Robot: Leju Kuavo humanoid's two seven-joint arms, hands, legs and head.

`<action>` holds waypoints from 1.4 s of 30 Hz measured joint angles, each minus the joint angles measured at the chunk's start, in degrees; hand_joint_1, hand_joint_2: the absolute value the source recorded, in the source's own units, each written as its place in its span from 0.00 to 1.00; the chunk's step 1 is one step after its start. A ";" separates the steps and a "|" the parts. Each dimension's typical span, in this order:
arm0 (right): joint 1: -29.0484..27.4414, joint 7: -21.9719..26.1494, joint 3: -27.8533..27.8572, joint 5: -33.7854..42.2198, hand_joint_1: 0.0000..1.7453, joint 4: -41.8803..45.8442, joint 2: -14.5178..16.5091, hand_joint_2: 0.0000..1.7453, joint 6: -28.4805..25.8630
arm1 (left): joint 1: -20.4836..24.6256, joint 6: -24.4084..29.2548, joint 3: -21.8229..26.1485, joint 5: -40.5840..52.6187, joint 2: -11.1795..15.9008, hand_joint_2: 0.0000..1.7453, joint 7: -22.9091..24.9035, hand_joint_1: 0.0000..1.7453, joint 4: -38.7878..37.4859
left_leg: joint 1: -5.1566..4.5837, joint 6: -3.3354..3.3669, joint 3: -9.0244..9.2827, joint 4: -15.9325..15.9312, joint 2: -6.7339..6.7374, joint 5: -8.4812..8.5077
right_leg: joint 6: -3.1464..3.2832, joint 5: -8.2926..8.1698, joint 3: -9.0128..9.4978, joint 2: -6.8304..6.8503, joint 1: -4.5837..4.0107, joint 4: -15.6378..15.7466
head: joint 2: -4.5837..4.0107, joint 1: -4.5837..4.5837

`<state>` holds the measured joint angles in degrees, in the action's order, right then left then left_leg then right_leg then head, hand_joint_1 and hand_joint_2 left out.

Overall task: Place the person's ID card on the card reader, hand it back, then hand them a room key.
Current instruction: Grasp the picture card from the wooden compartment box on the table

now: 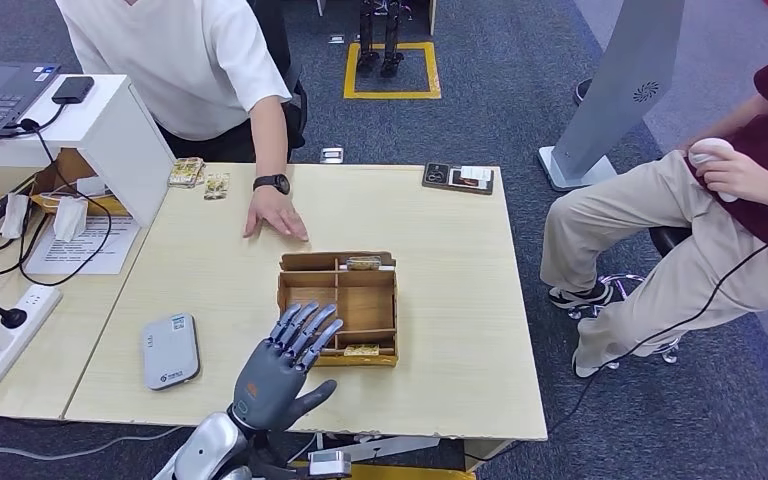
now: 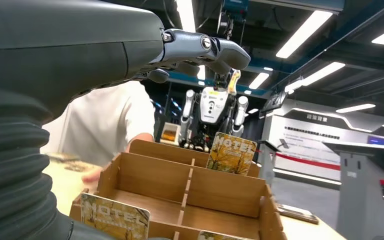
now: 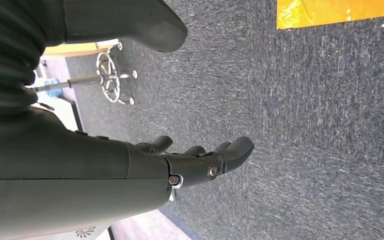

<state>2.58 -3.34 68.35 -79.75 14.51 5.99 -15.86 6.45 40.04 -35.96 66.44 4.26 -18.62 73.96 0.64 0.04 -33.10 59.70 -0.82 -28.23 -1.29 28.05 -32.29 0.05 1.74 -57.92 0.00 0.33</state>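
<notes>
So the left hand [image 1: 285, 365] is up over the near edge of the table [image 1: 460, 300], fingers spread and stretched out flat, holding nothing at all, thumb sticking out to the side. The fingertips hang over the near-left corner of the cardboard divider box [image 1: 339, 306], and I can't tell whether they actually touch the rim. From the left wrist view the hand [image 2: 195, 50] hovers above the open box [image 2: 190, 185] with nothing between the fingers. Room key cards marked HOTEL stand on edge in the box: one right under the wrist in the near compartment [image 2: 115, 217], and another at the far wall [image 2: 231, 153], beyond the fingertips. In the head view the near key card [image 1: 362, 350] sits just to the right of the fingertips, and the far key card [image 1: 363, 263] is at the box's back row, well ahead of the hand. Off to the left of the hand, near but not touching, the grey card reader [image 1: 170, 350] lies flat on the table. Further out past the box, a person in a white shirt rests a flat palm [image 1: 275, 215] on the tabletop, with a dark watch on the wrist. I can't make out any ID card anywhere. The right hand [image 3: 195, 162] hangs down over the blue-grey carpet [image 3: 320, 125], fingers loosely apart and a bit curled, gripping nothing.
</notes>
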 joint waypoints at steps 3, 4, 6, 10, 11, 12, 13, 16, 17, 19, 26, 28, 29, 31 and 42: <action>-0.01 -0.14 0.00 0.09 0.00 0.00 0.00 1.00 -0.02 | 0.03 0.01 1.37 3.97 -0.91 1.00 3.48 0.00 -0.61 | 0.00 0.00 0.00 0.00 0.00 0.00 | 0.00 0.00 0.00 0.00 0.00 0.00 | 0.00 0.00; -0.01 -0.15 0.00 0.11 0.00 0.00 0.00 1.00 -0.04 | 0.05 0.01 1.72 5.12 -1.13 1.00 4.60 0.00 -0.82 | 0.00 0.00 0.00 0.00 0.00 0.00 | 0.00 0.00 0.00 0.00 0.00 0.00 | 0.00 0.00; -0.01 -0.17 0.00 0.14 0.00 0.00 0.00 1.00 -0.07 | 0.13 0.01 2.31 7.59 -1.48 1.00 7.09 0.00 -1.21 | 0.00 0.00 0.00 0.00 0.00 0.00 | 0.00 0.00 0.00 0.00 0.00 0.00 | 0.00 0.00; -0.01 -0.21 0.01 0.24 0.00 0.00 0.00 1.00 -0.08 | 0.30 0.01 2.98 12.37 -1.90 1.00 12.75 0.00 -1.73 | 0.00 0.00 0.00 0.00 0.00 0.00 | 0.00 0.00 0.00 0.00 0.00 0.00 | 0.00 0.01; -0.01 -0.22 0.02 0.28 0.00 0.00 0.00 1.00 -0.08 | 0.31 0.01 3.17 13.59 -2.05 1.00 14.27 0.00 -1.78 | 0.00 0.00 0.00 0.00 0.00 0.00 | 0.00 0.00 0.00 0.00 0.00 0.00 | 0.00 0.00; -0.01 -0.22 0.03 0.33 0.00 0.00 0.00 1.00 -0.09 | 0.32 0.01 3.34 14.48 -2.19 1.00 15.41 0.00 -1.81 | 0.00 0.00 0.00 0.00 0.00 0.00 | 0.00 0.00 0.00 0.00 0.00 0.00 | 0.00 0.01; -0.01 -0.22 0.04 0.38 0.00 0.00 0.00 1.00 -0.10 | 0.33 0.01 3.50 15.29 -2.32 1.00 16.49 0.00 -1.84 | 0.00 0.00 0.00 0.00 0.00 0.00 | 0.00 0.00 0.00 0.00 0.00 0.00 | 0.00 0.01; -0.01 -0.21 0.10 0.51 0.00 0.00 0.01 1.00 -0.13 | 0.36 0.01 3.72 17.43 -2.57 1.00 19.33 0.00 -1.91 | 0.00 0.00 0.00 0.00 0.00 0.00 | 0.00 0.00 0.00 0.00 0.00 0.00 | 0.00 0.00; -0.02 -0.20 0.12 0.54 0.00 0.00 0.01 1.00 -0.15 | 0.37 0.01 3.75 18.03 -2.60 1.00 20.14 0.00 -1.94 | 0.00 0.00 0.00 0.00 0.00 0.00 | 0.00 0.00 0.00 0.00 0.00 0.00 | 0.00 0.00; -0.02 -0.20 0.16 0.54 0.00 0.00 0.02 1.00 -0.18 | 0.39 0.01 3.78 18.84 -2.62 1.00 21.26 0.00 -2.03 | 0.00 0.00 0.00 0.00 0.00 0.00 | 0.00 0.00 0.00 0.00 0.00 0.00 | 0.00 0.01; -0.02 -0.20 0.57 0.54 0.00 0.00 0.02 1.00 -0.25 | 0.53 0.01 3.79 19.76 -2.58 1.00 22.53 0.00 -2.54 | 0.00 0.00 0.00 0.00 0.00 0.00 | 0.00 0.00 0.00 0.00 0.00 0.00 | 0.00 0.00; -0.02 -0.20 0.68 0.54 0.00 0.00 0.01 1.00 -0.21 | 0.58 0.01 3.79 19.79 -2.58 1.00 22.75 0.26 -2.81 | 0.00 0.00 0.00 0.00 0.00 0.00 | 0.00 0.00 0.00 0.00 0.00 0.00 | 0.00 0.01; -0.02 -0.20 0.74 0.54 0.00 0.00 0.01 1.00 -0.20 | 0.63 0.01 3.79 19.79 -2.57 1.00 22.87 0.50 -3.01 | 0.00 0.00 0.00 0.00 0.00 0.00 | 0.00 0.00 0.00 0.00 0.00 0.00 | 0.00 0.01; -0.02 -0.20 0.82 0.52 0.00 0.00 0.01 1.00 -0.17 | 0.90 0.01 3.79 19.37 -2.55 1.00 22.84 0.94 -3.74 | 0.00 0.00 0.00 0.00 0.00 0.00 | 0.00 0.00 0.00 0.00 0.00 0.00 | 0.00 0.01; -0.01 -0.20 0.90 -0.09 0.00 0.00 0.00 1.00 0.08 | 4.03 -1.82 1.00 12.72 -2.03 1.00 18.76 1.00 -11.68 | 0.00 0.00 0.00 0.00 0.00 0.00 | 0.00 0.00 0.00 0.00 0.00 0.00 | 0.00 0.00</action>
<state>2.57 -3.54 69.24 -79.84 14.51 5.99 -15.78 10.48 38.22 -34.96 79.17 2.23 0.14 62.29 0.64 0.04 -33.10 59.70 -0.83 -28.23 -1.29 28.05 -32.29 0.05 1.74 -57.92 0.00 0.33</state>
